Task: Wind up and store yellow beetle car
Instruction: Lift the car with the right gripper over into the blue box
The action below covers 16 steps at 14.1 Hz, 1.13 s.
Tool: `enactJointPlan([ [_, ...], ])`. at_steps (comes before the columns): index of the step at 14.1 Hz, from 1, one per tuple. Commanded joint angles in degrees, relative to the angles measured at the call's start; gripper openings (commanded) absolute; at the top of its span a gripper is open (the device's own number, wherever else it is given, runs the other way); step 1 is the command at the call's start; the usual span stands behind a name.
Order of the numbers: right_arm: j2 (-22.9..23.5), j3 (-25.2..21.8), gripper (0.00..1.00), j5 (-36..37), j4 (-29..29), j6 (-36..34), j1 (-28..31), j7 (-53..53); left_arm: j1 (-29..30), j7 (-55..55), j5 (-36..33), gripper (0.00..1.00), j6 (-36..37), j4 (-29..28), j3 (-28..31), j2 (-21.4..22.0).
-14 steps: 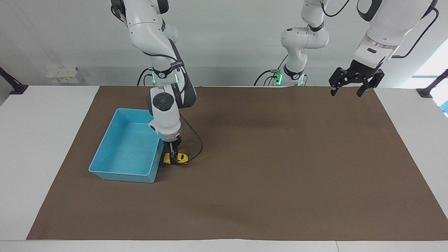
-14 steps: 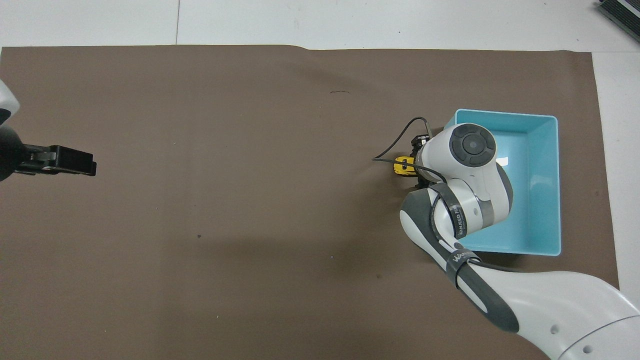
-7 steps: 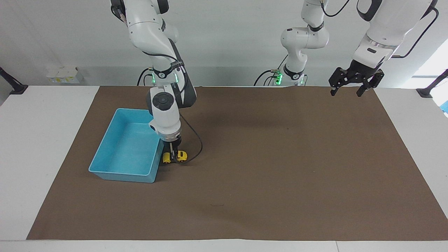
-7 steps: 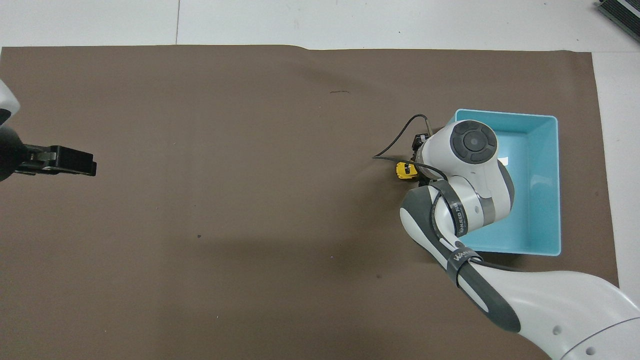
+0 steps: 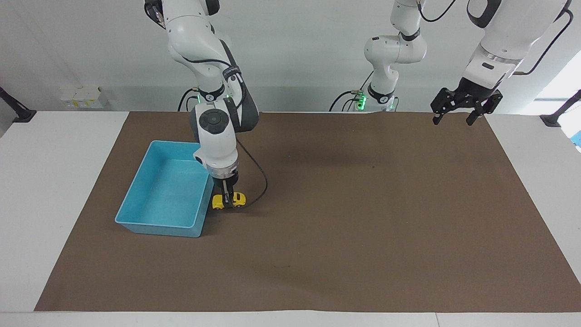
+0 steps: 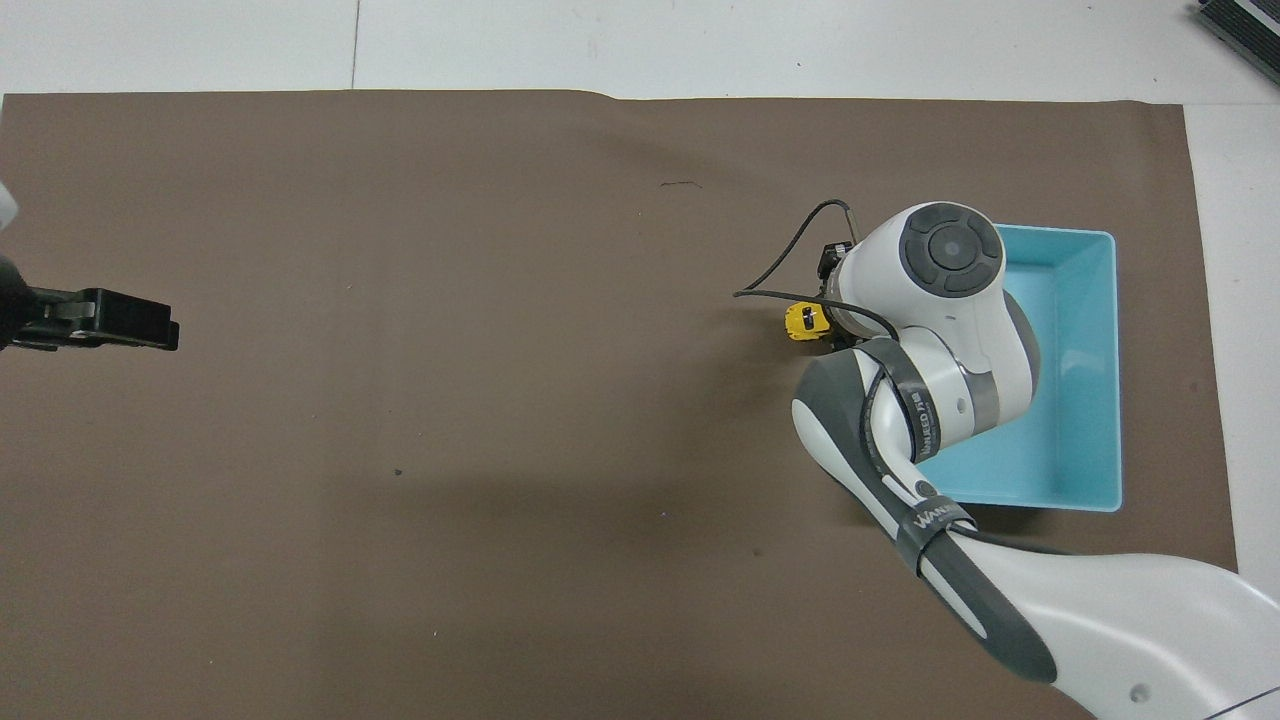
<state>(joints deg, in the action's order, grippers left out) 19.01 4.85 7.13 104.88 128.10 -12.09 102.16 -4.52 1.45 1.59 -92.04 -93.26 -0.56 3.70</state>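
The yellow beetle car sits crosswise between the fingers of my right gripper, which is shut on it. The car hangs low over the brown mat, right beside the blue bin, at the bin's side toward the left arm's end. From overhead, only the car's yellow end shows past the right wrist, which hides the right gripper itself. My left gripper waits open in the air over the mat's corner at the left arm's end, holding nothing.
The blue bin holds nothing and lies on the mat toward the right arm's end. A black cable loops from the right wrist down beside the car. The brown mat covers most of the white table.
My right gripper closed on the car and raised it slightly off the mat, with the wrist tilting over the bin's edge. The left gripper drifted slightly.
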Motion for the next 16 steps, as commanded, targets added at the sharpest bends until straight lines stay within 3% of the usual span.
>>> enactJointPlan([
  [1,-2.7,1.4,0.00,0.3,-0.5,-2.1,0.3,-1.9,0.5,-0.1,0.7,1.00,1.1,0.2,-0.1,0.5],
  [4,-4.9,2.2,0.00,0.3,-0.5,-3.6,0.3,-8.8,0.5,0.0,0.7,1.00,1.1,0.2,-0.1,0.5],
  [16,-11.0,2.2,0.00,-5.1,-0.2,-14.7,3.0,-52.7,0.6,0.0,0.7,1.00,1.1,0.2,-0.1,0.5],
])
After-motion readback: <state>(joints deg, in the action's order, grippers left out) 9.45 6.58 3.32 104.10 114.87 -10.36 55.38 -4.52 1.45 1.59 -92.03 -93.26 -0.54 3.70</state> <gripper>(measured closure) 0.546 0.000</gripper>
